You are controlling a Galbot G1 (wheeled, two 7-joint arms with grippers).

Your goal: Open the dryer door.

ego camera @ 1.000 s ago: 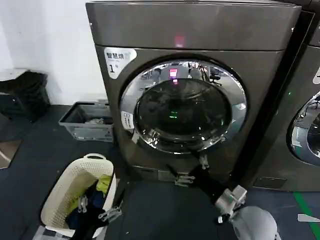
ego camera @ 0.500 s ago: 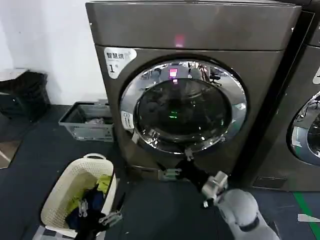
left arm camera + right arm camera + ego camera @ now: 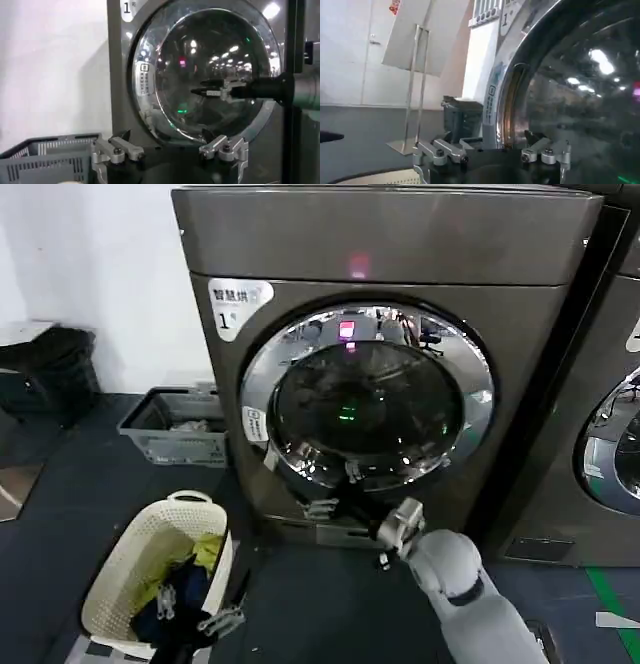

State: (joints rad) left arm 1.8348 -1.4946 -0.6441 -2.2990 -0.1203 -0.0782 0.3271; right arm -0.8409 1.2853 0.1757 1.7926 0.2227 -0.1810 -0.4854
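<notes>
Head view: the right gripper (image 3: 328,490), fingers spread, hangs at the lower left rim of the door (image 3: 366,396), which sits shut and flush in the dryer (image 3: 400,244). The left gripper (image 3: 205,616) idles low over the laundry basket (image 3: 125,569).

Left wrist view: the left gripper (image 3: 170,150) is spread on nothing; the door stands ahead of it.

Right wrist view: the right gripper (image 3: 492,148) has the chrome rim just ahead, nothing gripped. Opening looks not yet begun.
</notes>
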